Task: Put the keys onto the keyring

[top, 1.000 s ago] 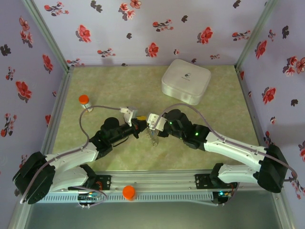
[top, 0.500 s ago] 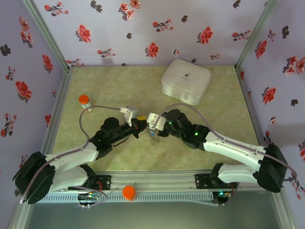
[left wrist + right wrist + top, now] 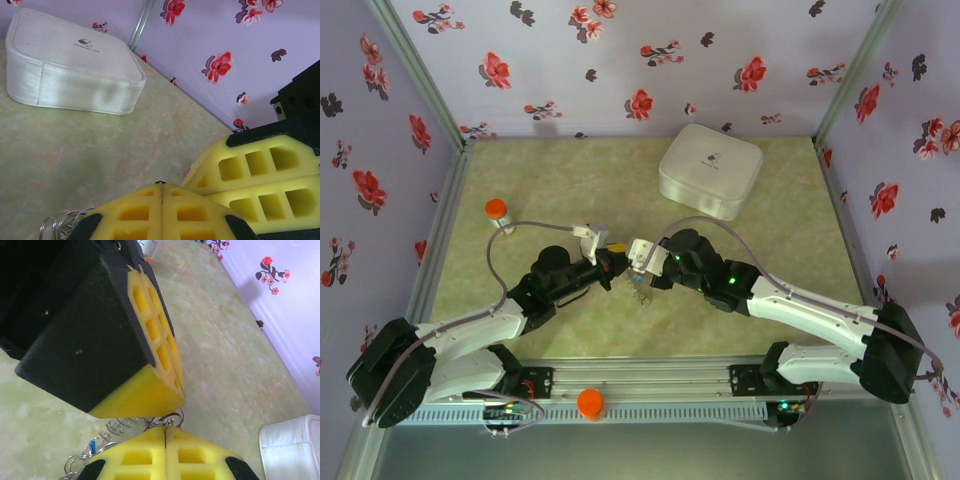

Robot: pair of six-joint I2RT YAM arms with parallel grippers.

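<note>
Holding steady matters: left yellow-padded gripper [image 3: 161,187] clamped closed, right yellow-padded gripper [image 3: 165,430] pinching the thin wire keyring [image 3: 172,418] at its twelve o'clock; small blue-headed key [image 3: 93,445] dangles at eight o'clock, so feed slowly.

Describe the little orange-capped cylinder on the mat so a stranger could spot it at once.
Find the green mat inside the flowered walls and follow its left edge. There stands a small white cylinder with an orange cap. The other orange thing, a round knob, sits on the front metal rail, off the mat.
</note>
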